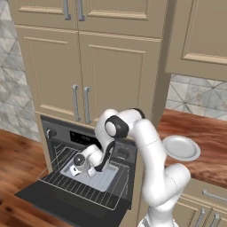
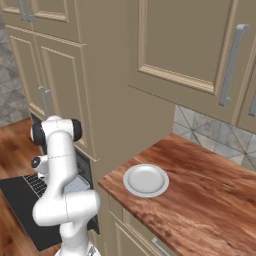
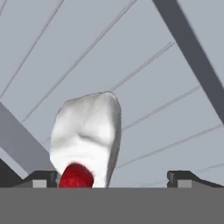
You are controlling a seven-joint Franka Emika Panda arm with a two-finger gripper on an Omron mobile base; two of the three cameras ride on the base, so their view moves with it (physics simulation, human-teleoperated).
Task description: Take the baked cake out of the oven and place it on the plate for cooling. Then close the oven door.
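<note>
The oven point(image 1: 66, 133) stands open with the oven door point(image 1: 48, 199) folded down flat. A wire rack point(image 1: 88, 188) is pulled out and carries a grey tray point(image 1: 104, 177). My gripper point(image 1: 76, 170) hangs low over that tray. In the hand view the baked cake point(image 3: 87, 127), white with a red dot, lies on the tray close in front of my gripper point(image 3: 113, 179). The cake sits between the open fingertips, nearer the left fingertip point(image 3: 41, 178), and neither tip touches it. The white plate point(image 1: 181, 147) point(image 2: 146, 180) rests bare on the wooden counter to the right of the oven.
Beige cabinet doors point(image 1: 88, 75) rise above the oven, and an upper cabinet point(image 2: 200, 45) hangs over the counter point(image 2: 210, 200). The open door point(image 2: 20, 200) juts out over the wooden floor. My arm point(image 2: 57, 175) bends down between the counter edge and the oven.
</note>
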